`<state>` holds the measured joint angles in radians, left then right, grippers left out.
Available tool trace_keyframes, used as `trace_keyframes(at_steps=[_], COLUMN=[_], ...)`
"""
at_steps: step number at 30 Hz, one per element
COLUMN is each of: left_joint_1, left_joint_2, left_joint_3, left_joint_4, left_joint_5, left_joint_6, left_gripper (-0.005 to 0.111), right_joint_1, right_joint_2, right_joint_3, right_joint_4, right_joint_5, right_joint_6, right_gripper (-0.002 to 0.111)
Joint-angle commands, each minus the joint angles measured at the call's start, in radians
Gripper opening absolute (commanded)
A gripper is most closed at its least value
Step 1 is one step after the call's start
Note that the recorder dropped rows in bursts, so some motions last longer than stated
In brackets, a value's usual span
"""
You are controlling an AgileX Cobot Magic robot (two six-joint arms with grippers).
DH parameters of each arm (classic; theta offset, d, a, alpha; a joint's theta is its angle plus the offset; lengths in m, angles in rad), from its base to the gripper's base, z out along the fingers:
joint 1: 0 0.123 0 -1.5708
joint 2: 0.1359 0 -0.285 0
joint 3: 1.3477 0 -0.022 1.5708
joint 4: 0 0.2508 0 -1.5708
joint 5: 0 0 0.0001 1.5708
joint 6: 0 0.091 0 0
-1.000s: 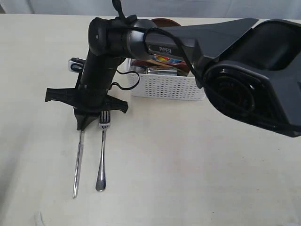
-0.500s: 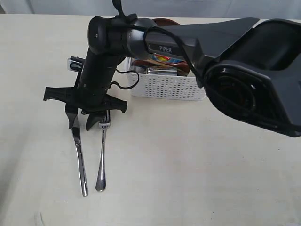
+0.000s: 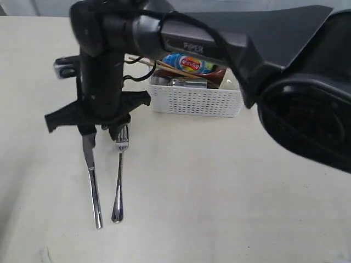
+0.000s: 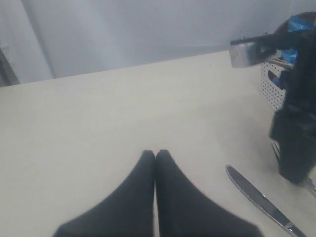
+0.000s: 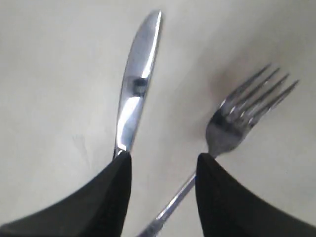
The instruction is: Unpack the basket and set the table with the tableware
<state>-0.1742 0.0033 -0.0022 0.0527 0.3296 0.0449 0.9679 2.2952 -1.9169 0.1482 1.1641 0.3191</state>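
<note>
Off the basket's [image 3: 197, 101] left end, as the exterior view shows it, the right gripper [image 3: 104, 131] is hanging over the tops of the knife [image 3: 93, 186] and the fork [image 3: 118, 181], its arm reaching across in front of the basket. Its fingers are standing apart and gripping nothing. A second ago they were pinched shut on the knife, and half a second ago they were already spreading. The knife is now lying flat on the table [image 3: 230, 197], just beside the fork and nearly parallel to it, with blade tip and tines nearer the basket than the handles.

The right wrist view is bearing this out. The blade is showing bare past one fingertip, and the fork's neck is running along the table beneath the gap. Whether that fingertip is brushing the blade I cannot tell. The arm is also sitting higher than it was, so more of the basket is showing — the blue chip bag [image 3: 189, 63] and a steel piece, probably the cup [image 3: 189, 83], are lying inside.

The left gripper [image 4: 155, 158] is waiting well apart from the basket, fingers pressed together and empty.

By my judgement the knife's placement is finishing and two pieces are on the table. The next move is calling for a return to the knife, to grip and adjust it again; in the basket the chip bag, lying on top, may be getting in the way.
</note>
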Motion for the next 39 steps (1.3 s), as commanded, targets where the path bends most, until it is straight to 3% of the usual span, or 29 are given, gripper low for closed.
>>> trace_keyframes(at_steps=[1, 5, 28, 32, 36, 39], left_joint_1=[0.002, 0.002, 0.002, 0.002, 0.002, 0.002], left_joint_2=[-0.003, -0.003, -0.003, -0.003, -0.003, -0.003], left_joint_3=[0.002, 0.002, 0.002, 0.002, 0.002, 0.002], left_joint_4=[-0.002, -0.002, -0.002, -0.002, -0.002, -0.002], left_joint_5=[-0.008, -0.008, -0.008, -0.008, -0.008, -0.008], left_joint_6=[0.000, 0.000, 0.000, 0.000, 0.000, 0.000], left_gripper=[0.000, 0.000, 0.000, 0.000, 0.000, 0.000], right_joint_1=[0.137, 0.188, 0.145, 0.143, 0.139, 0.132], right_joint_2=[-0.005, 0.011, 0.093, 0.093, 0.093, 0.093], right_joint_3=[-0.001, -0.001, -0.001, -0.001, -0.001, -0.001], right_joint_4=[-0.148, -0.142, -0.065, -0.065, -0.065, -0.067], right_joint_5=[0.057, 0.036, -0.013, -0.015, -0.011, -0.008], right_joint_6=[0.055, 0.095, 0.130, 0.130, 0.175, 0.233], right_gripper=[0.041, 0.041, 0.041, 0.025, -0.001, 0.000])
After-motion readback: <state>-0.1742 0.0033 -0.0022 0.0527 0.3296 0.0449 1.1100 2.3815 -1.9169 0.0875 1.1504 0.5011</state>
